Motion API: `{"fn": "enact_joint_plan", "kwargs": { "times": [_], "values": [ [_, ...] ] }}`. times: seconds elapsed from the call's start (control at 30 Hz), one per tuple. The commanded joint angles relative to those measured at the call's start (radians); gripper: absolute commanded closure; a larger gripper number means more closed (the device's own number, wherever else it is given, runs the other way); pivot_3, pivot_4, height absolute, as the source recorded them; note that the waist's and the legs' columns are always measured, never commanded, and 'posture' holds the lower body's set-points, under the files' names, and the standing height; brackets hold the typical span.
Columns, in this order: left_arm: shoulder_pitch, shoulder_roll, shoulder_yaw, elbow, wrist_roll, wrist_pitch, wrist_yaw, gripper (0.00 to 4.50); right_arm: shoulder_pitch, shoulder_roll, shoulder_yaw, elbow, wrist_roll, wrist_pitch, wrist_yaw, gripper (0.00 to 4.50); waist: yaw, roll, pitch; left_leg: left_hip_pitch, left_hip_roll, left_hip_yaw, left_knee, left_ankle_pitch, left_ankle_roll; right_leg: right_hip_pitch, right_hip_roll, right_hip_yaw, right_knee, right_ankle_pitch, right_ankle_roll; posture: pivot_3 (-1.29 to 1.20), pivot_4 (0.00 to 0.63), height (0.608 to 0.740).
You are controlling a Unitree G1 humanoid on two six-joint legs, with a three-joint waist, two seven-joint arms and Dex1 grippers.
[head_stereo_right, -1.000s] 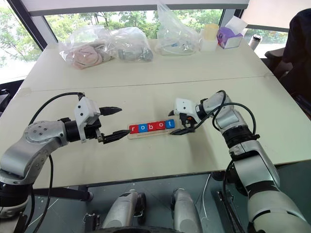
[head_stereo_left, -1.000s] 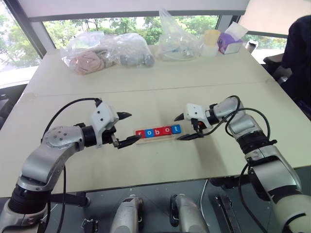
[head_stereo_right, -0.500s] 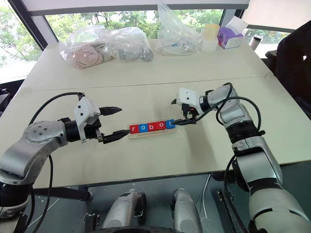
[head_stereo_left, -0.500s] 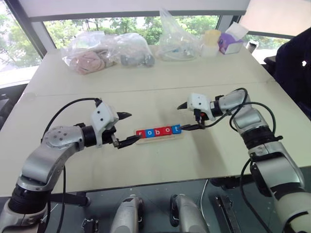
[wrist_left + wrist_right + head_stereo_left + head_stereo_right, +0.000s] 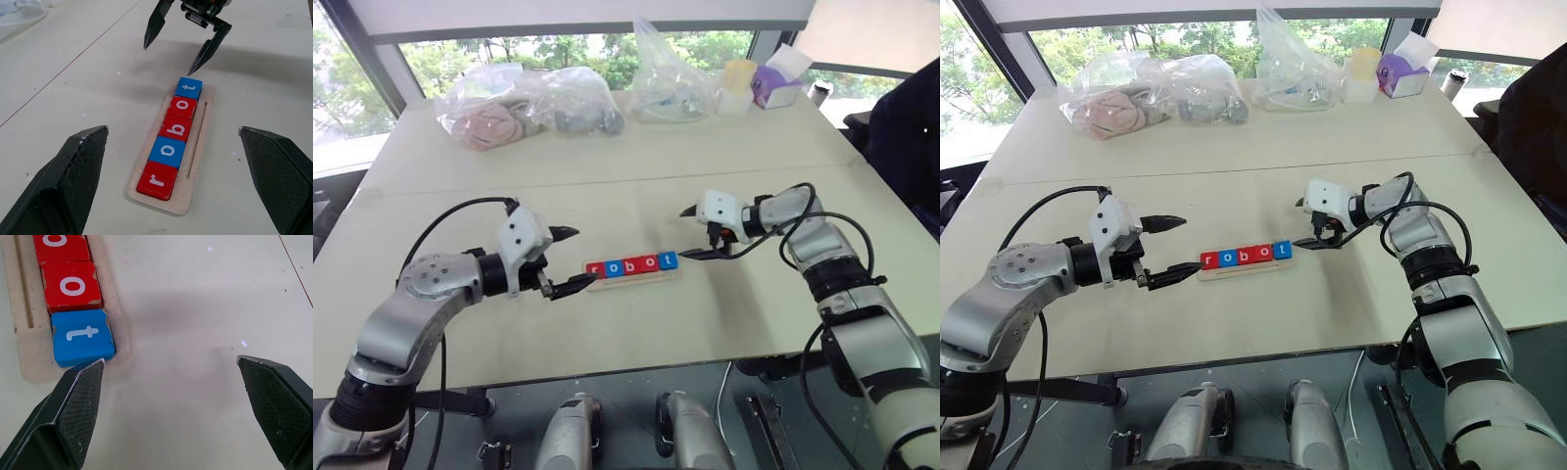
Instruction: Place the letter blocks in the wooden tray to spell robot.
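White lowercase letters are reading r-o-b-o-t along the letter blocks (image 5: 172, 140): red r, blue o, red b, red o, blue t. They are lying flat in the wooden tray (image 5: 199, 147), which sits between the two claws. Since a second ago the right gripper (image 5: 691, 233), fingers spread wide and empty, has been shifting low over the table by the t end; one fingertip is perhaps just beside it. The left gripper (image 5: 564, 259) is staying put, spread and empty, near the r end.

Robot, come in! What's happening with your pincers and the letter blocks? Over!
Left pincer open, empty, beside wooden tray. Right pincer open, empty, at the t end. Letter blocks all in tray, spelling robot. Nothing in the way.
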Motion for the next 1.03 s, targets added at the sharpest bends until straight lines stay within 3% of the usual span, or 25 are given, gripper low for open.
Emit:
{"fn": "enact_joint_plan", "kwargs": {
  "times": [0.03, 0.43, 0.8, 1.03],
  "values": [
    [-0.008, 0.006, 0.02, -0.031, -0.013, -0.004, 0.0, 0.0, -0.016, 0.009, -0.003, -0.01, 0.001, -0.015, -0.001, 0.04, 0.0, 0.0, 0.0, 0.0, 0.0, 0.0, 0.0, 0.0, 0.0, 0.0, 0.0, 0.0, 0.0, 0.0, 0.0, 0.0, 0.15, 0.725],
    [0.015, 0.013, 0.041, -0.051, -0.024, 0.007, 0.01, 0.0, -0.008, -0.043, -0.032, -0.081, 0.01, 0.014, 0.022, 0.04, 0.001, 0.0, 0.0, 0.0, 0.0, 0.0, 0.0, 0.0, 0.0, 0.0, 0.0, 0.0, 0.0, 0.0, 0.0, 0.0, 0.15, 0.725],
    [0.117, 0.047, 0.148, -0.136, -0.12, 0.096, 0.023, 0.0, 0.371, -0.256, -0.254, -0.855, 0.325, 0.692, 0.047, 0.04, 0.005, 0.0, 0.0, 0.0, 0.0, 0.0, 0.0, 0.0, 0.0, -0.001, -0.002, 0.0, 0.0, 0.0, 0.0, 0.0, 0.15, 0.725],
    [0.177, 0.075, 0.205, -0.185, -0.178, 0.144, 0.045, 0.0, 0.558, -0.308, -0.406, -1.125, 0.499, 0.984, -0.058, 0.04, 0.005, 0.0, 0.0, 0.0, 0.0, 0.0, -0.001, -0.002, -0.004, -0.001, -0.005, 0.0, -0.002, 0.0, 0.0, 0.0, 0.15, 0.725]
  ]
}}
